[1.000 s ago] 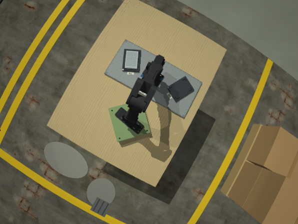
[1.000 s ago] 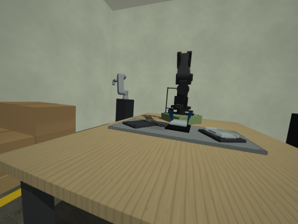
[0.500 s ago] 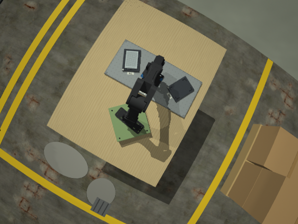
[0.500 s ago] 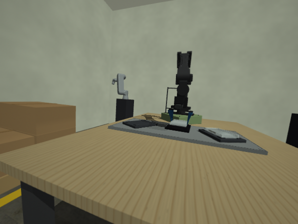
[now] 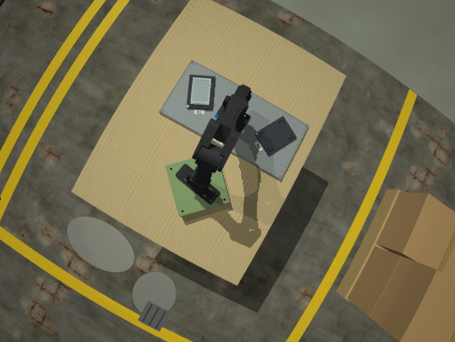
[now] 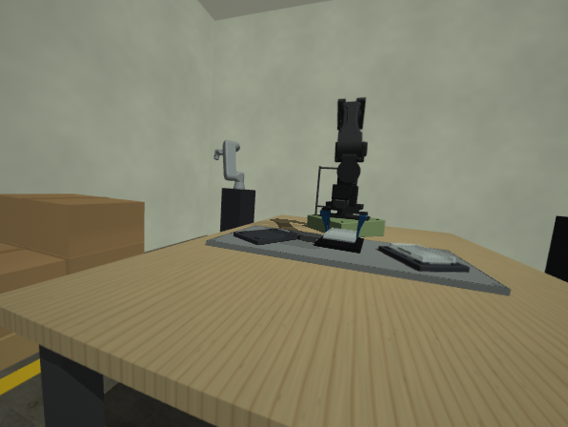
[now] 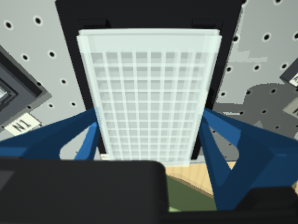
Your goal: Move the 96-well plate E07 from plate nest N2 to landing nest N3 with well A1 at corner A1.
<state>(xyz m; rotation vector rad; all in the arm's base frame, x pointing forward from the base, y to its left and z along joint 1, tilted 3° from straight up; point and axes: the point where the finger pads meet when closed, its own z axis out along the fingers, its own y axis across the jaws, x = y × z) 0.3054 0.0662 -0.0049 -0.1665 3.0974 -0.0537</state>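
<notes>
My gripper [image 7: 149, 112] is shut on the clear 96-well plate E07 [image 7: 149, 95], with its blue fingers on the plate's two long sides. The plate hangs level just over the black plate nest N2 [image 7: 145, 20]; I cannot tell whether it touches the nest. From the side, the plate [image 6: 339, 234] sits low at the nest [image 6: 339, 244], under the upright arm. Plate E01 [image 5: 201, 91] [image 6: 424, 257] lies flat on nest N1. The landing nest N3 [image 5: 276, 135] is empty and turned at an angle on the deck; it also shows in the exterior view [image 6: 264, 234].
The grey perforated deck lies on a wooden table. The arm's green base plate [image 5: 196, 188] stands beside the deck. The N1 label [image 7: 22, 122] shows at the left of the wrist view. Cardboard boxes [image 5: 408, 259] stand on the floor, away from the table.
</notes>
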